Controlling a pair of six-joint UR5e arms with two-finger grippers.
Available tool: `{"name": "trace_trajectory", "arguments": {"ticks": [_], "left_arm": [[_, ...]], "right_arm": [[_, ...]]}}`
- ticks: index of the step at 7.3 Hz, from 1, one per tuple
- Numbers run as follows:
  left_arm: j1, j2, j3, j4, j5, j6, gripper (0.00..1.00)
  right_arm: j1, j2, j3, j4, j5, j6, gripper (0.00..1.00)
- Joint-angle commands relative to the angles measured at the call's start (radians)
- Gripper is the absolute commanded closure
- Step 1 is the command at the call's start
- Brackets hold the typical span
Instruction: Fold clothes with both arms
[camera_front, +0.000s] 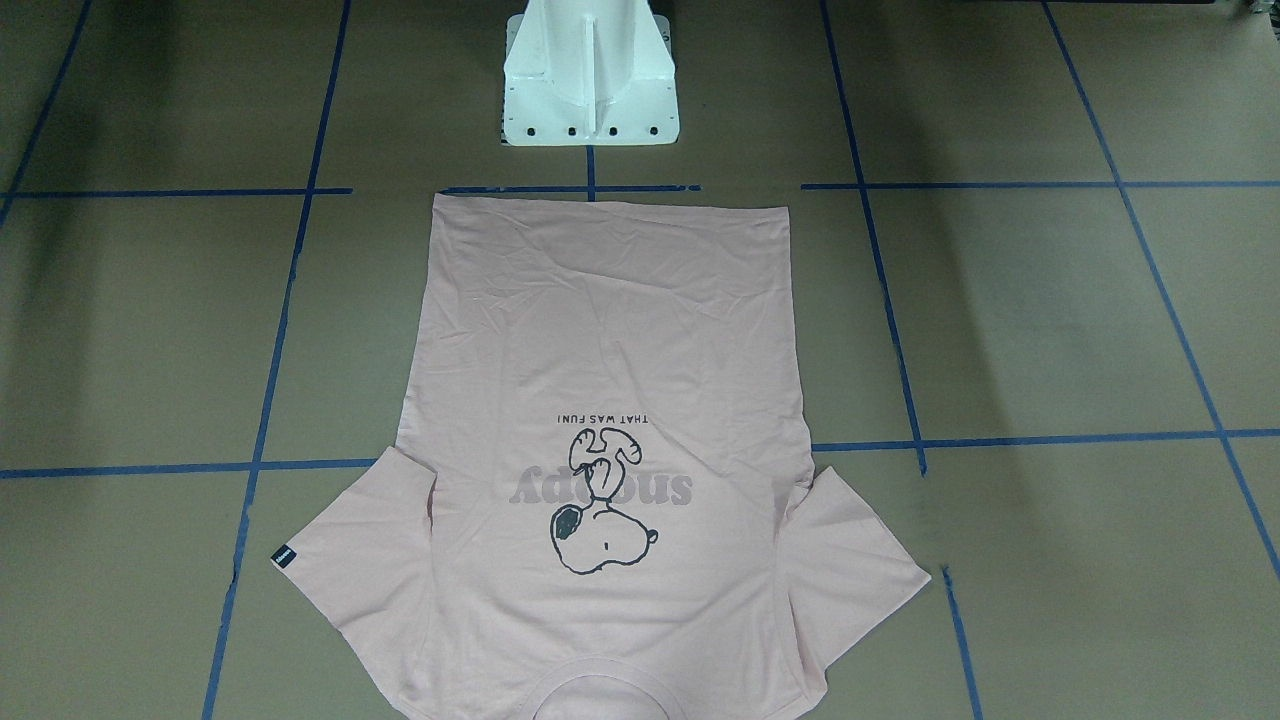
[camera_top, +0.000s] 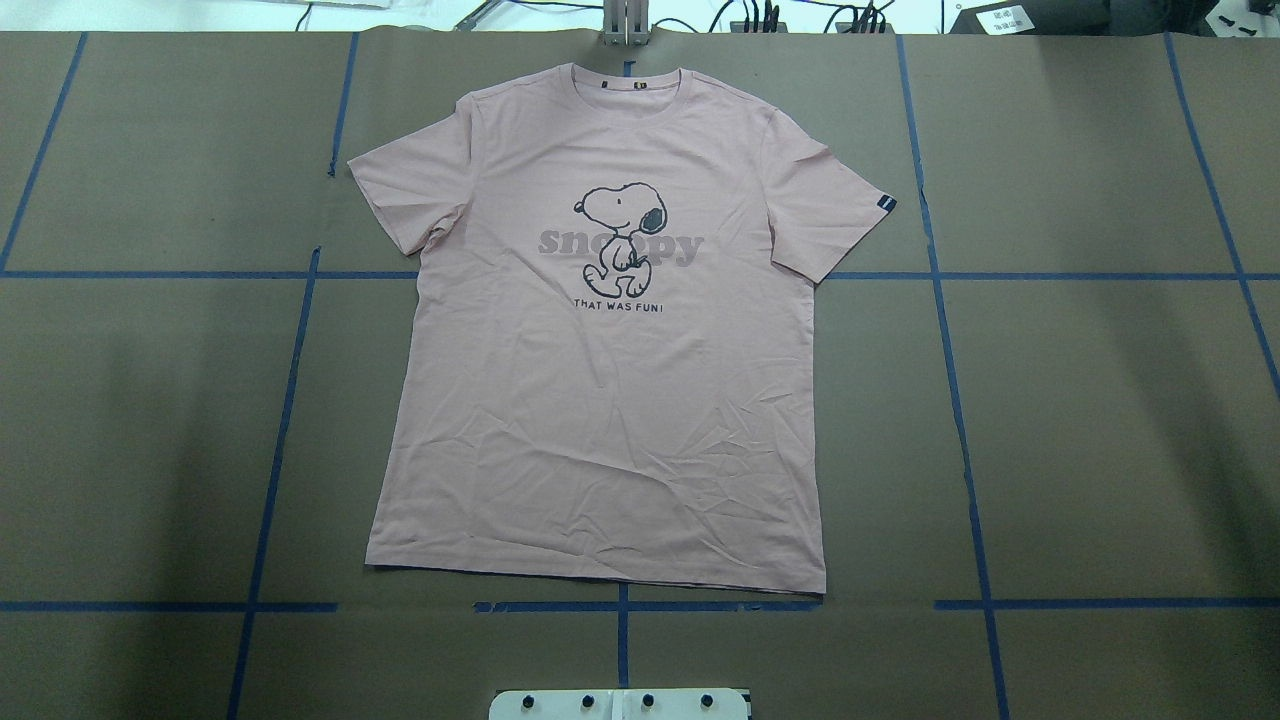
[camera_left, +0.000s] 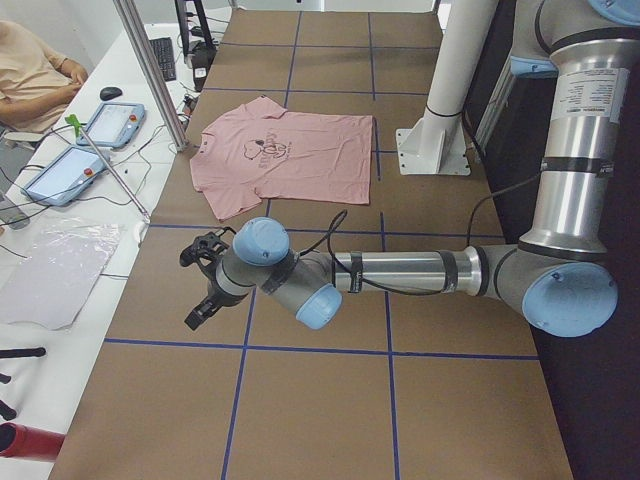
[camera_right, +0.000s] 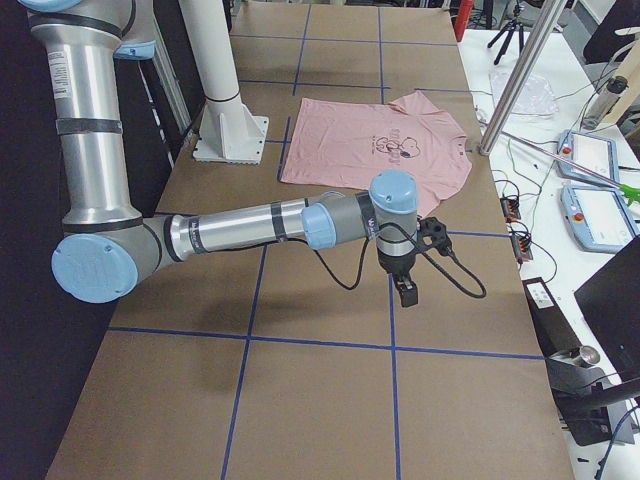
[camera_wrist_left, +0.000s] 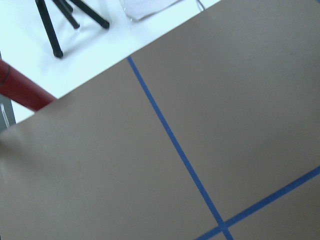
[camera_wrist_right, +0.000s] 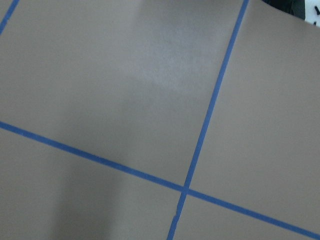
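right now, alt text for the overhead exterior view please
A pale pink T-shirt lies flat and unfolded, print side up, on a brown table marked with blue tape lines. Its collar points to the far edge, its hem toward the white robot base at the bottom edge; a black cartoon dog print sits on the chest.

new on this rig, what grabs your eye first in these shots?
A pink T-shirt with a cartoon dog print lies spread flat, print up, in the middle of the brown table with blue tape lines, hem toward the white base. The left arm and right arm stretch out well above the table, one to each side, the left hand and right hand over bare table, apart from the shirt.
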Motion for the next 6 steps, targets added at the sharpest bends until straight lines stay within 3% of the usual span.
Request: {"name": "trace_trajectory", "arguments": {"ticks": [1,3,4,6], "left_arm": [[0.001,-0.083,0.052,-0.102,-0.004,-0.005,0.00],[0.006,-0.153,0.081,-0.108,-0.009,-0.157,0.00],[0.039,-0.170,0.065,-0.128,-0.009,-0.208,0.00],[0.137,-0.174,0.068,-0.136,-0.003,-0.340,0.00]], "right_arm": [[-0.002,0.024,-0.041,0.099,-0.001,0.046,0.00],[-0.002,0.028,-0.051,0.209,0.028,0.078,0.00],[-0.014,0.056,-0.033,0.215,0.033,0.185,0.00],[-0.171,0.200,-0.046,0.219,-0.011,0.548,0.00]]}}
